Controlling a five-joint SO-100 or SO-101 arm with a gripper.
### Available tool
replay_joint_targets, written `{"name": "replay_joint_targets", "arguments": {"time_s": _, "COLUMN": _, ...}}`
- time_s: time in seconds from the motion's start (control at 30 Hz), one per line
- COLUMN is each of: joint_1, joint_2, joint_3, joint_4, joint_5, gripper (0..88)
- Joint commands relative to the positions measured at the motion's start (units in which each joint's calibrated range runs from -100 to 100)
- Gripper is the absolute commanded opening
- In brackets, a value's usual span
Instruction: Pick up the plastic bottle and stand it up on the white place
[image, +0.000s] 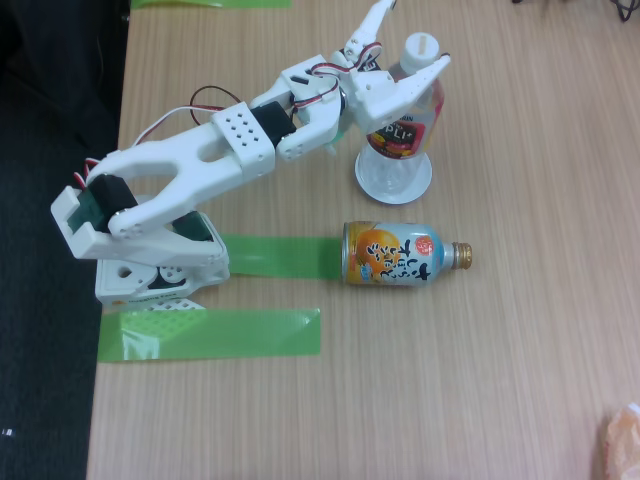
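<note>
Fixed view, looking down on a wooden tabletop. White robot arm reaches from its base at the left edge of the frame up toward the upper centre. Gripper is spread wide, released, one finger pointing to the top of the frame, the other finger lying across the front of the plastic bottle. Nothing clamped between the fingers.

Plastic bottle stands upright in the upper centre, white cap on top, red and yellow label facing the camera, part of the label covered by the gripper body. Its base sits on the white place, a small round disc just below the gripper. Bottle looks roughly centred on the disc.

Orange-and-blue bottle-can lies on its side below the disc, centre of the frame, gold cap pointing right, apart from the disc. One green tape strip runs from the arm base to the can's left end; another green tape strip lies below it, lower left. Dark floor along the left edge.
</note>
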Motion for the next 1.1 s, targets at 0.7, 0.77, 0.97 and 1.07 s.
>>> {"name": "replay_joint_targets", "arguments": {"time_s": 0.7, "joint_1": 4.6, "joint_2": -2.6, "joint_3": -3.4, "joint_4": -0.3, "joint_5": -0.1, "gripper": 44.1}}
{"name": "replay_joint_targets", "arguments": {"time_s": 0.77, "joint_1": 4.6, "joint_2": -4.3, "joint_3": -5.3, "joint_4": 0.2, "joint_5": 0.0, "gripper": 44.1}}
{"name": "replay_joint_targets", "arguments": {"time_s": 0.97, "joint_1": 3.5, "joint_2": -10.1, "joint_3": -10.4, "joint_4": 0.1, "joint_5": 0.0, "gripper": 44.1}}
{"name": "replay_joint_targets", "arguments": {"time_s": 1.07, "joint_1": 3.4, "joint_2": -13.5, "joint_3": -13.4, "joint_4": -0.6, "joint_5": 0.3, "gripper": 44.1}}
